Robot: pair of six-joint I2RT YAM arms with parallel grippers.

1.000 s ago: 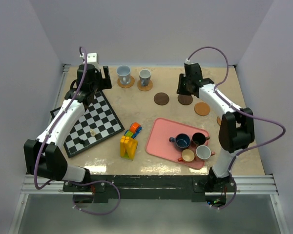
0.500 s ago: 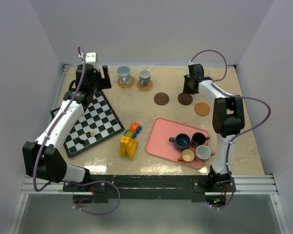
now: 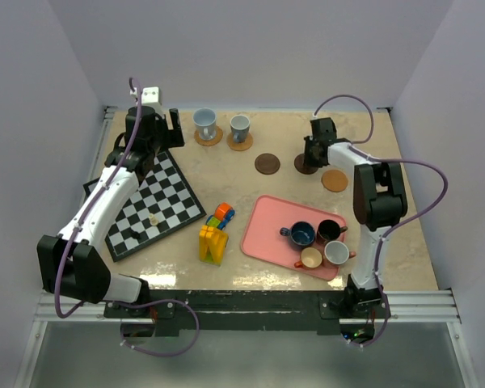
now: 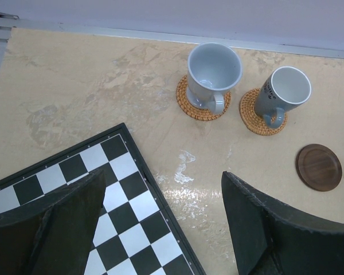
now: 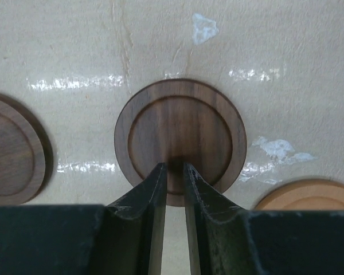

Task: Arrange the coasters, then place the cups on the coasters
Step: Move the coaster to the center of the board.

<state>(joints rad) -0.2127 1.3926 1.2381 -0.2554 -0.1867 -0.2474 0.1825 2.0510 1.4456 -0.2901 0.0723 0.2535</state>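
Beige marbled tabletop, boxed in by pale lilac walls. Nearest, toward the right: pink tray, holding four upright cups huddled in its right half. Navy cup and black cup side by side, tan cup and grey-white cup along the tray's near edge, none on a coaster.

Just left of the tray, toy blocks in yellow, red, blue and green. Well left of the tray, chessboard lying askew.

Beyond the tray's far edge, three bare discs in a loose row: left dark brown coaster past the tray's far left corner, right dark brown coaster past the tray's middle, orange-tan coaster past its far right corner and closest to the tray. Down on the middle disc, right gripper, fingers almost pressed together with only a thin slit between, tips inside the disc's rim. Cannot tell whether nipping the disc or merely touching it.

Farthest from the tray, beyond and to its left, by the back wall: pale blue-white cup upright on a woven orange-tan coaster, and just right of it a second pale blue-white cup upright on a second woven coaster. Further left of the tray again, over the chessboard's far corner, left gripper, fingers spread wide, nothing between them.
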